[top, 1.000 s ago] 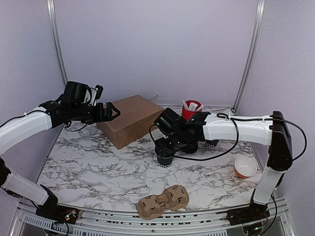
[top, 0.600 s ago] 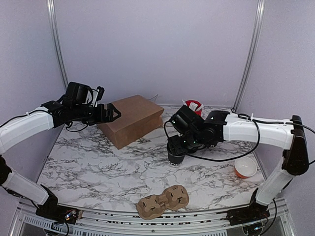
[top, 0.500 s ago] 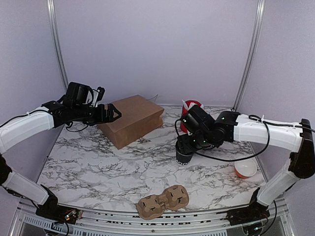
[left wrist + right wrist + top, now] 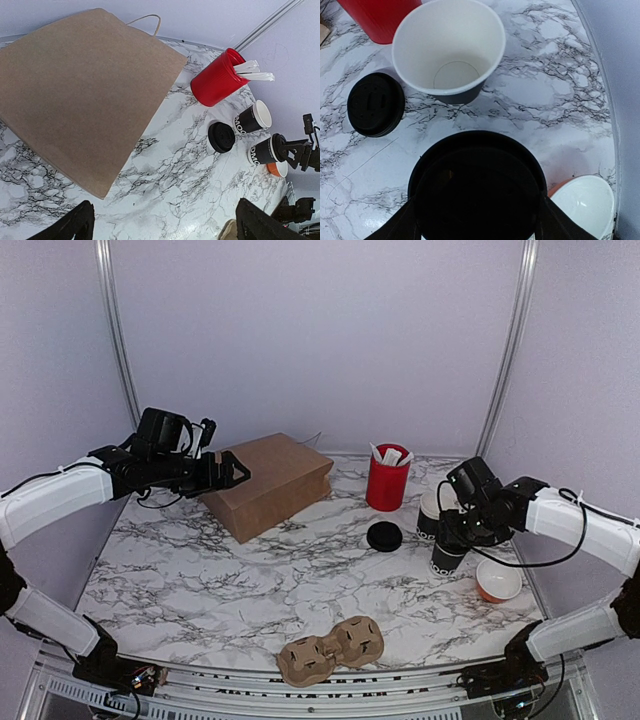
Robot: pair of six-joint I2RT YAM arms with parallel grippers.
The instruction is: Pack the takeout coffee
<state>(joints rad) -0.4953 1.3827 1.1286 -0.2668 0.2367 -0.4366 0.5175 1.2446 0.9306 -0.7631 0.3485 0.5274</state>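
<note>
Cup [image 4: 447,558] upright, lid [image 4: 477,192] up, axis vert.

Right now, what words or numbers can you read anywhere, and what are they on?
On the lidded black cup: white letters low on its side, partly readable as "DMO".
On the open black cup: white letters too, also partly readable as "DMO".
On the red tub, the brown bag and the loose lid: no words show.

Glossy marble-look table [image 4: 200,580], matt paper bag [image 4: 265,490], matt black paper takeout coffee [image 4: 260,154]
</note>
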